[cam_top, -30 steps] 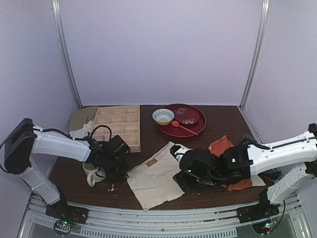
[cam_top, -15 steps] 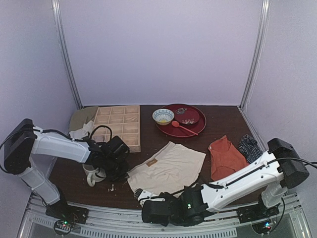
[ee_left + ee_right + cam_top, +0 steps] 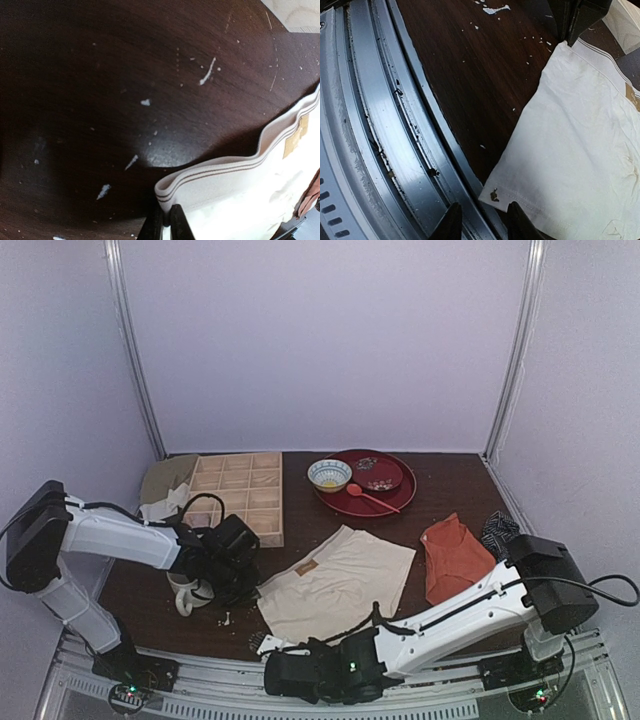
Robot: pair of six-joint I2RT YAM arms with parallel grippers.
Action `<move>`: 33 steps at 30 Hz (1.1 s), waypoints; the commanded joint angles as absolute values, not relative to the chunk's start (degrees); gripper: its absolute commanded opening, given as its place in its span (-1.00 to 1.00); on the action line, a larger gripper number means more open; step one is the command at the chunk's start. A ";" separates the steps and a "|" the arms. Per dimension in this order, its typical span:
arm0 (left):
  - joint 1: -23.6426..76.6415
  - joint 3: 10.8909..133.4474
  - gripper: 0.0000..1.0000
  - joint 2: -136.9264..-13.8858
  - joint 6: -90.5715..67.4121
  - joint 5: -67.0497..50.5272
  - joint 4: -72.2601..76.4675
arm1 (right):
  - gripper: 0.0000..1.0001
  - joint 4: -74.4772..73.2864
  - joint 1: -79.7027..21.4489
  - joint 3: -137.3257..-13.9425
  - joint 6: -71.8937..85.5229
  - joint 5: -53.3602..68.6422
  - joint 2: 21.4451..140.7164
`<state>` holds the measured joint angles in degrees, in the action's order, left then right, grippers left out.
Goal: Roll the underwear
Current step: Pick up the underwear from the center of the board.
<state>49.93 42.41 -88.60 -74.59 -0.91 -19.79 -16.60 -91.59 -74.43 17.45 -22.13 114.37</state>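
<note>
I see red tray (image 3: 398, 500) beyond underwear (image 3: 335, 585) holding bowl (image 3: 329, 475), spoon (image 3: 368, 497) | left gripper (image 3: 166, 214) clamps waistband (image 3: 220, 167) | right gripper (image 3: 482, 220) parted at hem (image 3: 520, 200)

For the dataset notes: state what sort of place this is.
Probably a robot lab test cell, not a home: plain lavender wall panels enclose a dark table, a metal mounting rail runs along its near edge, and staged props lie about, such as the underwear and a wooden compartment tray.

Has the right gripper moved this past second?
Yes, the right gripper swung left and nearer, from beside the orange-red garment to the near metal rail.
</note>
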 commanded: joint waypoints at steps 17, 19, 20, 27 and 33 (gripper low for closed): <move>49.57 41.09 -0.84 -86.76 -74.44 -0.22 -20.02 | -0.78 -15.35 -87.67 -75.23 17.80 -18.50 118.46; 49.58 41.17 -0.84 -86.67 -74.41 -0.09 -20.24 | -1.00 -15.40 -87.67 -75.23 18.05 -18.74 118.56; 49.57 41.24 -0.84 -86.54 -74.37 -0.04 -20.48 | -1.00 -15.48 -87.70 -75.18 18.10 -18.75 118.42; 49.57 41.89 -1.00 -83.07 -74.29 0.81 -24.33 | -1.00 -17.03 -87.63 -75.90 17.21 -17.48 114.88; 49.57 46.67 -1.00 -79.61 -72.21 1.54 -30.99 | -1.00 -18.01 -87.33 -75.63 17.87 -15.80 110.15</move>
<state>49.91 42.39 -81.58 -74.13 0.10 -25.98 -15.81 -87.94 -74.87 17.76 -16.47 115.24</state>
